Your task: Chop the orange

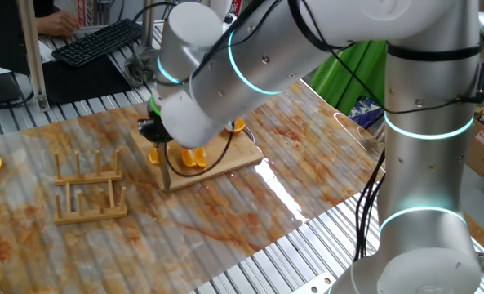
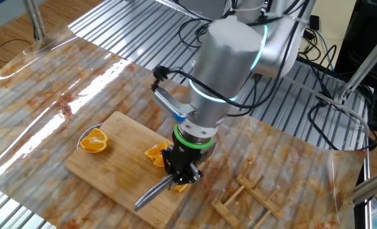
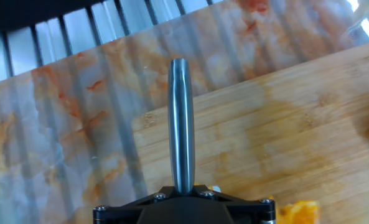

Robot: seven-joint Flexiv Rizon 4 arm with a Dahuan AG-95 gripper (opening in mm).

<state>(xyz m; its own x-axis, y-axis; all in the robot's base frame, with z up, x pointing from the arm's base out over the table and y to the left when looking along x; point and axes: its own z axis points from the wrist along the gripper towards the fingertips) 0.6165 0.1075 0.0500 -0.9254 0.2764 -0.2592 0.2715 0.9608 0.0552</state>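
Hand view: knife point(image 3: 182, 124) over board point(image 3: 284, 137), orange point(image 3: 299, 211) at edge.

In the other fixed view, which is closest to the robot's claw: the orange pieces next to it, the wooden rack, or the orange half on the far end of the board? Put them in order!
From the claw, which holds a knife:
1. Orange pieces, on the board right beside the claw.
2. Wooden rack, on the table to the right, off the board.
3. Orange half, at the board's left end.

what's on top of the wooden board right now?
On the wooden board: one orange half near its far end, cut orange pieces beside the gripper, which is shut on a knife. The gripper hides the board under it.
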